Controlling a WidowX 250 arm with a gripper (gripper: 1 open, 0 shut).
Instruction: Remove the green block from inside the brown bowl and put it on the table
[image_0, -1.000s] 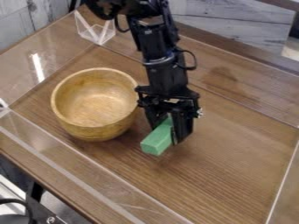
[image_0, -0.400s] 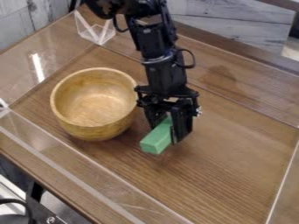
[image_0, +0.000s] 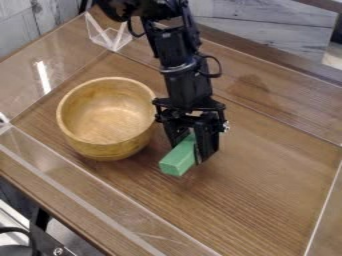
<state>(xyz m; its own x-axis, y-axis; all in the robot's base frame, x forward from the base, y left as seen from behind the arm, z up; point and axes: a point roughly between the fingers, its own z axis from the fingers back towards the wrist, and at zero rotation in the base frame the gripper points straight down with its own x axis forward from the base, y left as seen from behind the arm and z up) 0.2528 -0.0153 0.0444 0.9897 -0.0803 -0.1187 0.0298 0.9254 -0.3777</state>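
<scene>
The green block (image_0: 179, 158) is held just above the table (image_0: 254, 200) just right of the brown bowl (image_0: 107, 117), tilted with its upper end between my fingers. My gripper (image_0: 195, 147) points steeply down over it, shut on the block's upper end. The bowl stands upright with nothing inside; its pale grained interior shows fully. The black arm reaches in from the top of the view.
Low clear plastic walls (image_0: 74, 185) run along the table's edges, the nearest one just in front of the bowl. A clear angled piece (image_0: 107, 35) stands at the back left behind the arm. Bare wood spreads right of the gripper.
</scene>
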